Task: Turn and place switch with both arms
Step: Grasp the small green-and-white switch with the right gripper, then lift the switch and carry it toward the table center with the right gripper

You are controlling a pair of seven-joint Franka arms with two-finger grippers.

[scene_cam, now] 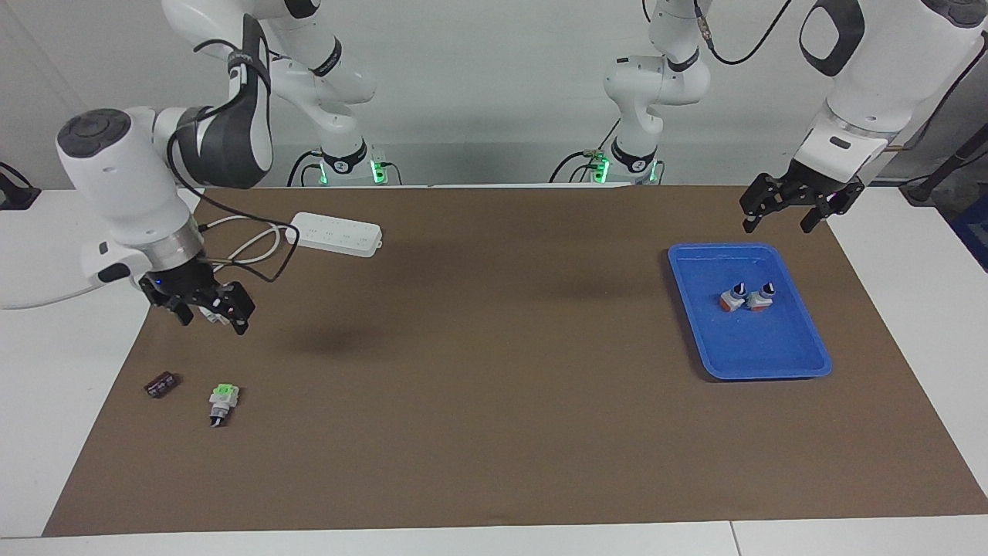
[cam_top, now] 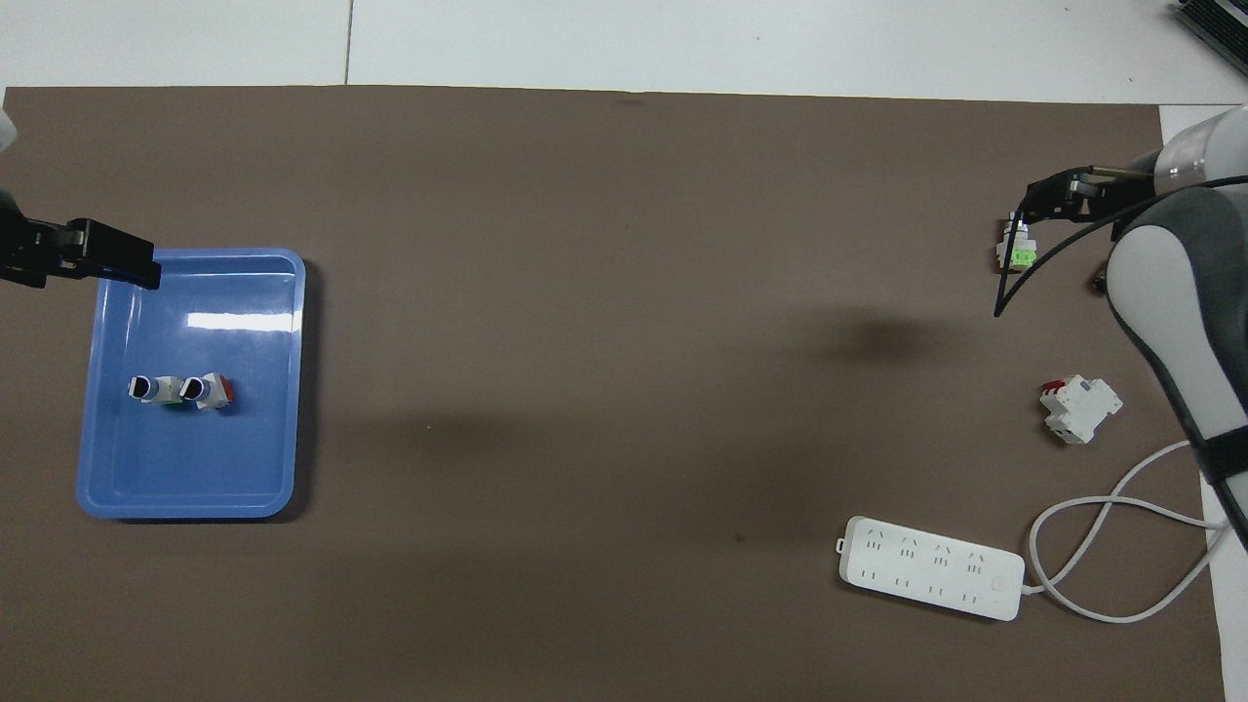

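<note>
Toward the right arm's end of the desk (scene_cam: 494,463), the switch (scene_cam: 223,401) is seen lying untouched — the right hand (scene_cam: 207,307), apparently empty, though its state cannot be told, hangs above it, judged poised for pickup. The left hand (scene_cam: 799,202), spread open, is held over the blue tray (scene_cam: 803,340) — presumably for handover.

Right arm (scene_cam: 147,177) reaches in from its base at 11 o'clock in the facing view, elbow raised, wrist angled steeply down. Right gripper (scene_cam: 208,313) hangs clear of the surface, fingers spread. Left arm (scene_cam: 872,85) descends from 1 o'clock. Left gripper (scene_cam: 783,216) is held aloft, fingers parted, pointing down.
</note>
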